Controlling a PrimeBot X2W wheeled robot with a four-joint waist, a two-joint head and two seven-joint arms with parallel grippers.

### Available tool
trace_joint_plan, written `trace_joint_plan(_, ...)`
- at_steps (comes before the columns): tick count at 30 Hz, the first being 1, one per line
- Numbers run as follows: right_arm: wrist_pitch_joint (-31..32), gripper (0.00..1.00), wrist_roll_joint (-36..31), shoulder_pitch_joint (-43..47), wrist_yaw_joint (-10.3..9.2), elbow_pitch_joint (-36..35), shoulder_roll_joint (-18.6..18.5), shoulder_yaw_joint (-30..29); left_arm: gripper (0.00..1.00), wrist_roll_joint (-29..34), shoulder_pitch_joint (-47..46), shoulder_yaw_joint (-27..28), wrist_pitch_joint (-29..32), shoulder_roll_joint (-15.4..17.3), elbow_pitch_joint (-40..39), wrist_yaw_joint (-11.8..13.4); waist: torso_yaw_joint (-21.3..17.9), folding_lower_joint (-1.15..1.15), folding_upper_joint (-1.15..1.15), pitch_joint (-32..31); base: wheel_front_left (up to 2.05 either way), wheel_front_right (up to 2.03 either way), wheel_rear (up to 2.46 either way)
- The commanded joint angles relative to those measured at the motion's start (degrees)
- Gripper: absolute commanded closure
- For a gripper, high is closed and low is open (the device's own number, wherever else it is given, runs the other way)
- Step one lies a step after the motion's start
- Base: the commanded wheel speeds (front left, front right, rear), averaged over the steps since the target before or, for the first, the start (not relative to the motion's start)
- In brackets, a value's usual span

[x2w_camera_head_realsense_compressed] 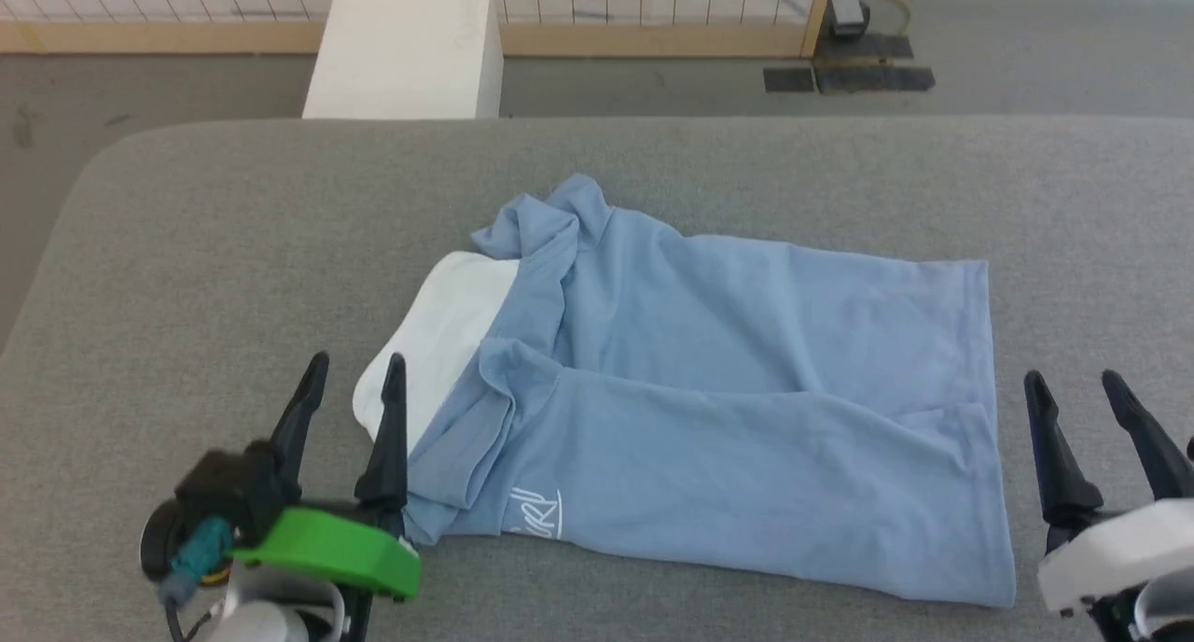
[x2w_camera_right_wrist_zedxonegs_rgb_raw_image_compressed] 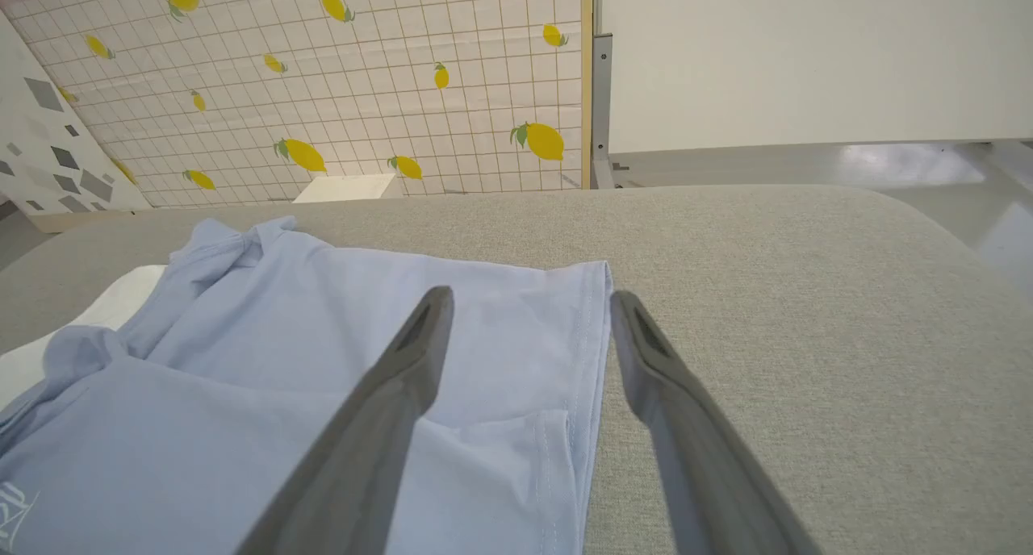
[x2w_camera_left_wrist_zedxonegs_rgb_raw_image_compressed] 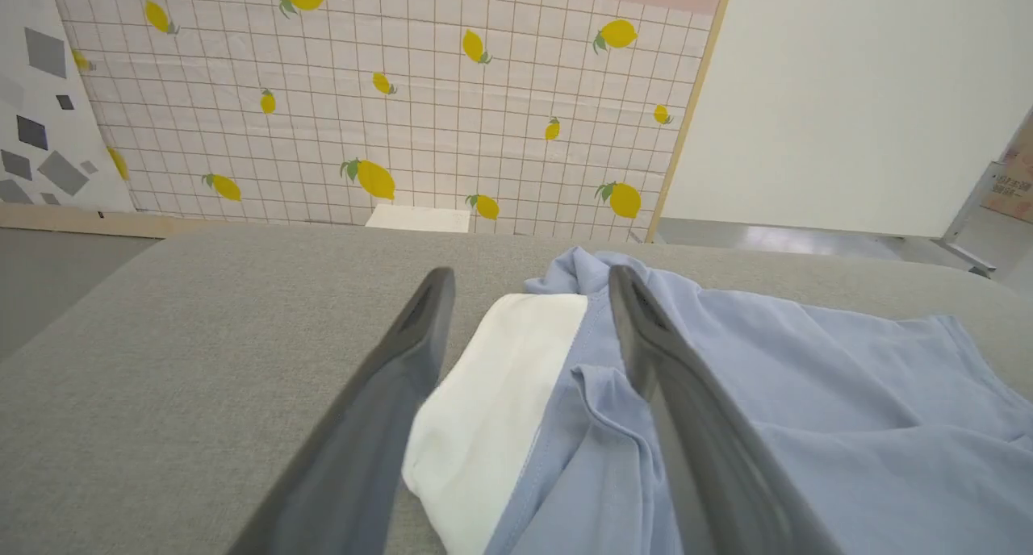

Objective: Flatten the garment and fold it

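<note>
A grey cloth-covered table (x2w_camera_head_realsense_compressed: 187,250) with rounded corners filled most of the head view. Beyond it lay grey floor (x2w_camera_head_realsense_compressed: 653,87), a white box (x2w_camera_head_realsense_compressed: 401,49) and a white tiled wall panel (x2w_camera_left_wrist_zedxonegs_rgb_raw_image_compressed: 403,95) printed with yellow lemons. The shirt (x2w_camera_head_realsense_compressed: 728,371) lay mid-table, folded lengthwise, with its white collar (x2w_camera_head_realsense_compressed: 438,334) to the left, its hem to the right and one sleeve bunched at the far edge.

The left gripper (x2w_camera_head_realsense_compressed: 359,359) sat at the collar end and the right gripper (x2w_camera_head_realsense_compressed: 1073,377) just beside the hem. Both had their jaws spread wide and held nothing. The left fingers did not touch the cloth.

The white logo (x2w_camera_head_realsense_compressed: 539,513) was half tucked under a fold and unreadable. The picture edge cut off the right gripper's body.
</note>
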Motion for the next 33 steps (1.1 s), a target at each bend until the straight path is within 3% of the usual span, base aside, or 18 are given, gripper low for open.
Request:
trace_joint_plan(1, -2.6, 0.00, -2.4, 1.3, -0.09, 0.3, 1.2, -0.6, 0.00, 1.9, 1.9, 0.6, -0.5, -0.7, -0.2, 0.5, 0.3, 0.00, 0.00, -1.4, 0.00, 0.00, 0.00)
trace_joint_plan(4, -8.4, 0.00, -6.4, 3.4, -0.09, 2.6, 4.0, -1.9, 0.00, 5.3, 6.3, 2.8, -0.6, -3.4, -1.0, 0.5, 0.4, 0.00, 0.00, -2.6, 0.00, 0.00, 0.00)
trace_joint_plan(9, -11.5, 0.00, -9.7, 6.3, -0.09, 5.3, 5.1, -1.9, 0.00, 8.2, 11.6, 4.4, -0.6, -5.6, 0.7, -0.9, 0.6, 0.00, 0.00, -4.6, 0.00, 0.00, 0.00)
trace_joint_plan(14, -13.0, 0.00, -8.0, 7.4, -0.09, 8.0, 5.1, -1.9, 0.00, 8.5, 14.8, 7.4, -0.6, -7.9, 2.3, -2.3, 0.2, 0.00, 0.00, -6.5, 0.00, 0.00, 0.00)
trace_joint_plan(21, -13.1, 0.00, -7.4, 7.8, -0.09, 8.4, 5.2, -2.4, 0.00, 10.0, 15.4, 9.4, -0.1, -7.3, 2.6, -4.3, 0.4, 0.00, 0.00, -7.3, 0.00, 0.00, 0.00)
trace_joint_plan(27, -12.5, 0.00, -6.0, 7.3, -0.09, 8.7, 5.2, -1.9, 0.00, 7.7, 11.7, 8.5, 12.3, -3.5, 1.5, -6.2, 0.8, 0.00, 0.00, -6.0, 0.00, 0.00, 0.00)
trace_joint_plan(33, -12.2, 0.00, -5.4, 6.4, -0.09, 9.2, 5.2, -0.9, 0.00, 2.6, 7.2, 7.5, 24.7, -2.9, 1.9, -7.3, 0.3, 0.00, 0.00, -3.9, 0.00, 0.00, 0.00)
